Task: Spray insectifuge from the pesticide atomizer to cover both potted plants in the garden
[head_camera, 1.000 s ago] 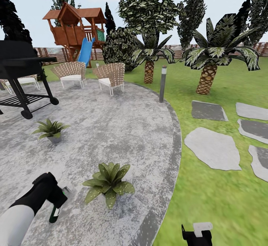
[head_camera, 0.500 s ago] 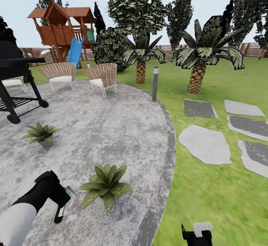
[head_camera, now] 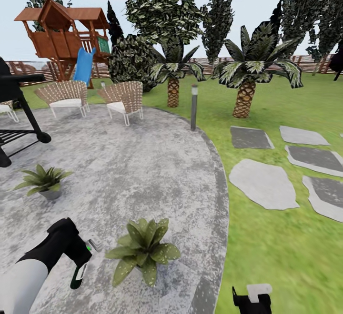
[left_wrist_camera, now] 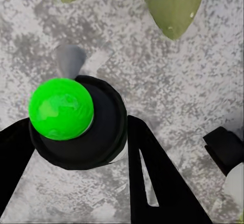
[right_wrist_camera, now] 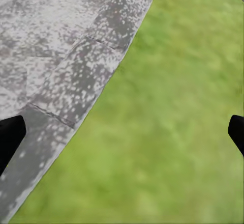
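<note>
Mottled grey round paving [head_camera: 143, 171] under me, my left gripper [left_wrist_camera: 76, 147] clamped w/ both fingers round the dark green-capped pesticide atomizer [head_camera: 80, 272], just beside the near broad-leaved potted plant [head_camera: 143, 250]; right gripper [right_wrist_camera: 122, 132] wide open, empty; risk: nozzle off-aim, spray misses leaves.

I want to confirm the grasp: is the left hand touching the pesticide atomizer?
Touching. In the left wrist view, the left hand has its black fingers pressed against both sides of the pesticide atomizer, with no gap visible.
</note>
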